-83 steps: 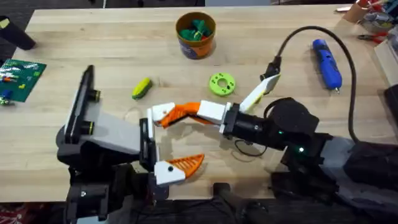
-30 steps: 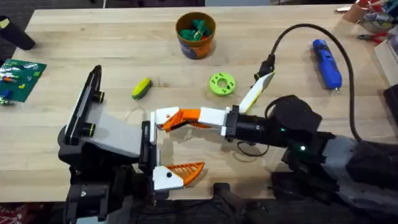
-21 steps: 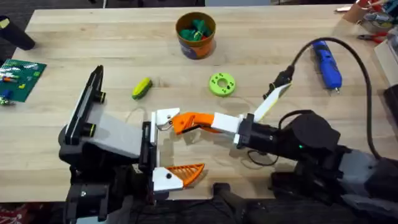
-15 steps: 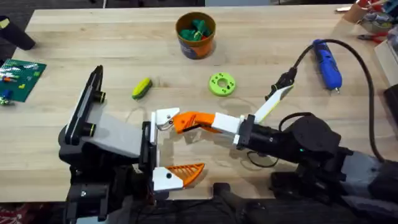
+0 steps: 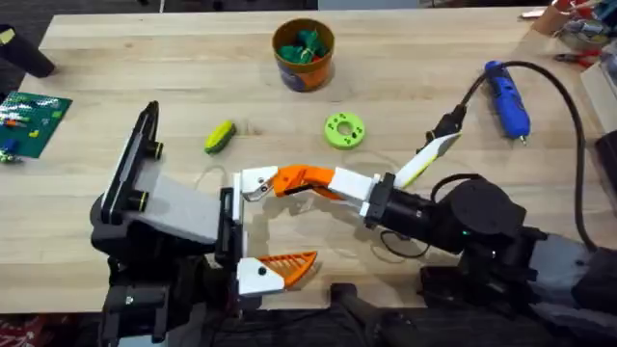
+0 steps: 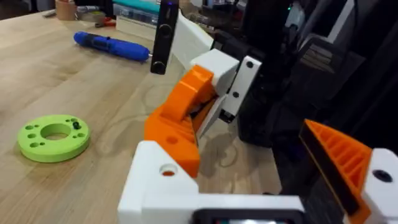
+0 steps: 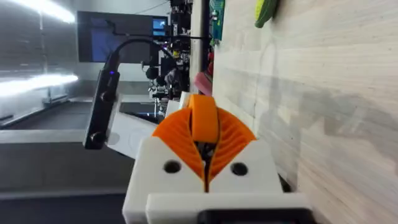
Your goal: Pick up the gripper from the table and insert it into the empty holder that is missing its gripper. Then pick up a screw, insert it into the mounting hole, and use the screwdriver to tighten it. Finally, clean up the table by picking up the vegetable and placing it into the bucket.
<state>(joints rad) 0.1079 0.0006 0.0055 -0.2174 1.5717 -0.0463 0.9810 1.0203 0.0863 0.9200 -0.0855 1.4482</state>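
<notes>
**Item: the gripper (image 5: 254, 180), loose finger piece.** White plastic block base, orange wedge finger.

**Location:** It sits off the table at the upper end of the holder (image 5: 228, 224), the narrow black crossbar on the grey-white left arm. In the left wrist view its white base (image 6: 163, 177) sits at the crossbar with the mounting hole facing up. You cannot tell from here whether it is fully seated.

**Held by:** The right gripper (image 5: 287, 179) has its long orange jaws pressed together on the wedge. The right wrist view shows the orange piece pinched between them.

**Left gripper (image 5: 280, 222):** It stands spread. Its one mounted finger (image 5: 275, 267) is well apart from the loose piece.

**Handling, as judged:**
- The piece is rigid printed plastic. It is light and will not flex or crush under a firm pinch.
- The wedge tapers, so it may slide out toward its thin end. Grip low on the wedge, near the white block.
- The block faces look smooth, so expect some slip if you push at an angle.
- Keep the base square to the crossbar. A tilted base is likely to bind instead of sliding home.
- Keep the mounting hole uncovered for the screw.

**Other stock on the table (image 5: 116, 58):**
- The screwdriver (image 5: 507, 96) lies at the far right.
- The vegetable (image 5: 220, 136) lies near the left arm's black frame.
- The bucket (image 5: 304, 60) stands at the far middle.
- A lime ring (image 5: 343, 130) lies between the bucket and the right gripper.
</notes>
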